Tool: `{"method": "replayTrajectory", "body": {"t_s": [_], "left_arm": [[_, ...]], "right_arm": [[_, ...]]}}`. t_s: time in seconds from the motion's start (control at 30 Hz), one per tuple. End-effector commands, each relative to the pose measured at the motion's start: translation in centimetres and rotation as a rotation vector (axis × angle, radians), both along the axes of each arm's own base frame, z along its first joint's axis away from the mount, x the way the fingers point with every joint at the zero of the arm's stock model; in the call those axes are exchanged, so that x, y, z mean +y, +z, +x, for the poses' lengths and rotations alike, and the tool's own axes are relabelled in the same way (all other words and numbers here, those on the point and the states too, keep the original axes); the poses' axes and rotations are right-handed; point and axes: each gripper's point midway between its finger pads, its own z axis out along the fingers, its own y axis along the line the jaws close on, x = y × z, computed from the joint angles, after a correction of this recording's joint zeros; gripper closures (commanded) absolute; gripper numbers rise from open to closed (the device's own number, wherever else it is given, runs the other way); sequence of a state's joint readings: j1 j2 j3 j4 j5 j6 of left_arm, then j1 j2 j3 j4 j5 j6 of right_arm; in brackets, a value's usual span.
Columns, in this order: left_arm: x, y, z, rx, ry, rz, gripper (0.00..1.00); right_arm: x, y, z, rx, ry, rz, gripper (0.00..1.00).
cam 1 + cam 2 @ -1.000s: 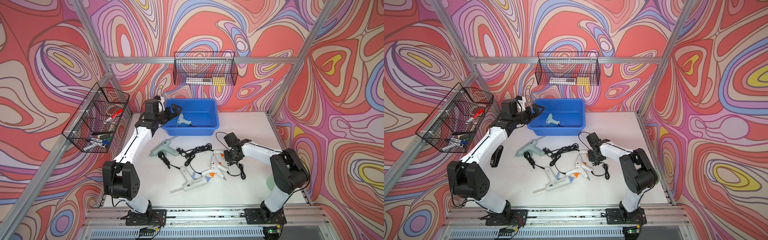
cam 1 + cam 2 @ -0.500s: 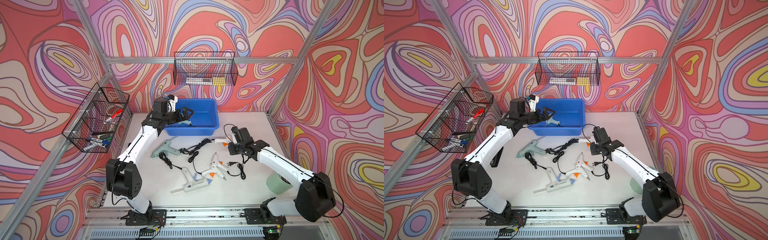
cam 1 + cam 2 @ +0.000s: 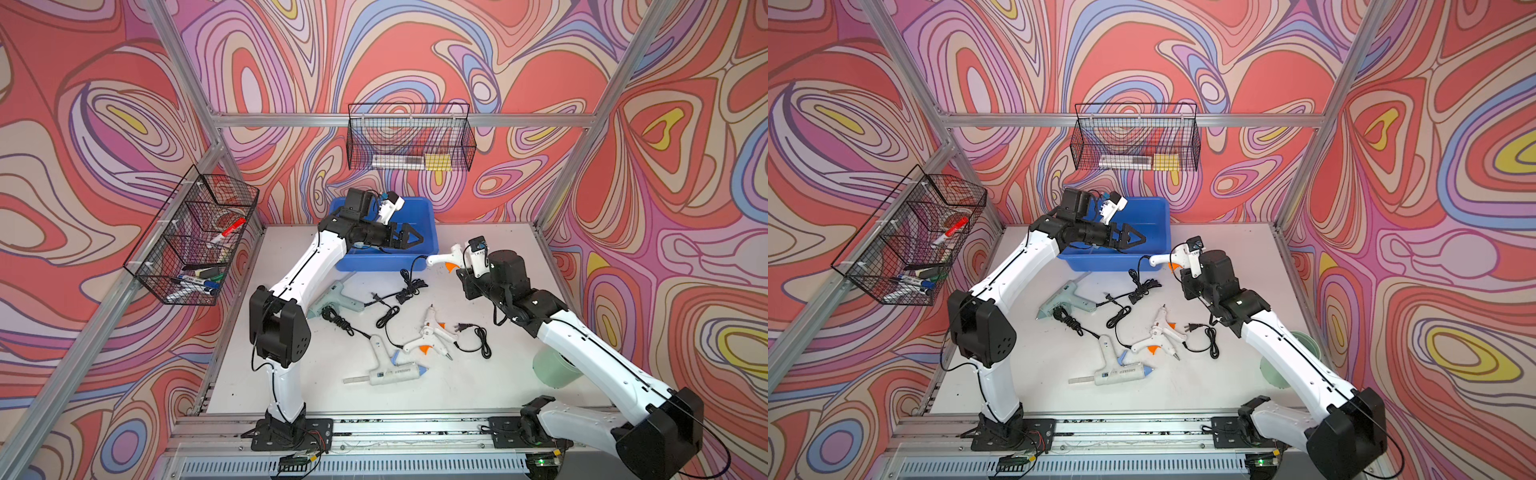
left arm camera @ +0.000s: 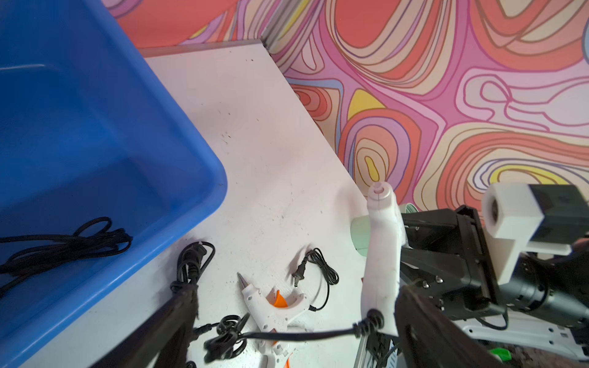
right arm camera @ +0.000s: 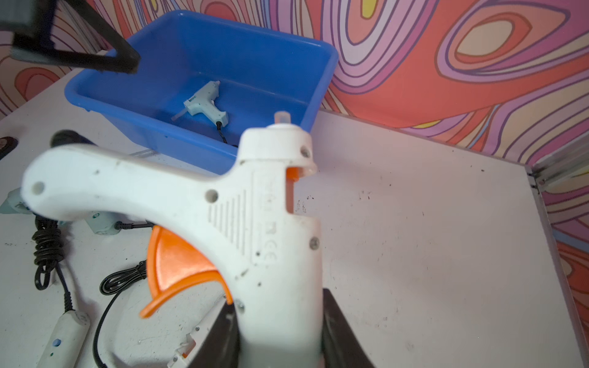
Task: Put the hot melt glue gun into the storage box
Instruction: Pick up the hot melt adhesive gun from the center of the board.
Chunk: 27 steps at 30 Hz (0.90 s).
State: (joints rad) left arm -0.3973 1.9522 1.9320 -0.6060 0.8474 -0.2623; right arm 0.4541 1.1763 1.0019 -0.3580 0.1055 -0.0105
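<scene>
My right gripper [image 3: 467, 270] [image 5: 280, 318] is shut on the barrel of a white hot melt glue gun [image 3: 444, 259] [image 3: 1165, 258] [image 5: 248, 216] with an orange trigger. It holds the gun in the air just right of the blue storage box's [image 3: 426, 222] [image 5: 255, 57] front corner. The gun's black cord [image 3: 411, 282] trails down to the table. A small white glue gun [image 5: 204, 102] lies inside the box. My left gripper [image 3: 415, 240] [image 4: 294, 293] hangs open and empty over the box's front right part, near the held gun [image 4: 381, 255].
Four more glue guns lie mid-table with tangled cords: pale green [image 3: 338, 297], two white with orange triggers [image 3: 430, 332], larger white one [image 3: 390, 372]. A pale green cup [image 3: 555, 368] stands at the right under my right arm. Wire baskets [image 3: 409, 141] [image 3: 195, 237] hang on the walls.
My right arm has lifted the white glue gun off the mid-table and carried it toward the box. My left gripper has swung out across the box toward its right front.
</scene>
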Motion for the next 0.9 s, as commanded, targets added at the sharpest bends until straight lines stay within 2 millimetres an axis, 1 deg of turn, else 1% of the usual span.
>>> {"method": "replayTrajectory", "body": {"t_s": [0.0,0.1,0.17,0.4,0.47,0.67,0.7,0.8,0.83,0.87], "left_arm": [[-1.6,0.0,-3.2,0.058,-0.146,-0.010,0.01],[-2.4,0.6,-4.2,0.057,-0.205,-0.021,0.01],[-2.5,0.7,-4.9,0.052,-0.237,-0.011,0.01],[-2.1,-0.7,-6.6,0.090,-0.296,0.049,0.01],[-2.1,-0.9,-6.9,0.103,-0.310,0.048,0.04],[-2.3,-1.4,-7.4,0.128,-0.334,0.053,0.19],[-2.3,-1.4,-7.5,0.128,-0.341,0.056,0.23],[-2.4,-1.5,-7.6,0.135,-0.344,0.054,0.41],[-2.4,-1.4,-7.6,0.137,-0.345,0.053,0.49],[-2.4,-1.4,-7.6,0.138,-0.344,0.052,0.53]], "right_arm": [[1.7,2.3,0.7,-0.099,0.082,-0.018,1.00],[2.8,2.8,0.8,-0.126,0.129,-0.043,1.00],[3.3,3.2,0.9,-0.141,0.148,-0.055,1.00],[4.6,4.0,1.2,-0.170,0.198,-0.085,1.00],[4.8,4.1,1.2,-0.176,0.199,-0.095,1.00],[5.2,4.6,1.2,-0.190,0.212,-0.112,1.00],[5.2,4.7,1.2,-0.194,0.211,-0.115,1.00],[5.3,4.8,1.2,-0.198,0.209,-0.119,1.00],[5.4,4.7,1.2,-0.195,0.211,-0.120,1.00],[5.4,4.7,1.3,-0.196,0.211,-0.123,1.00]]}}
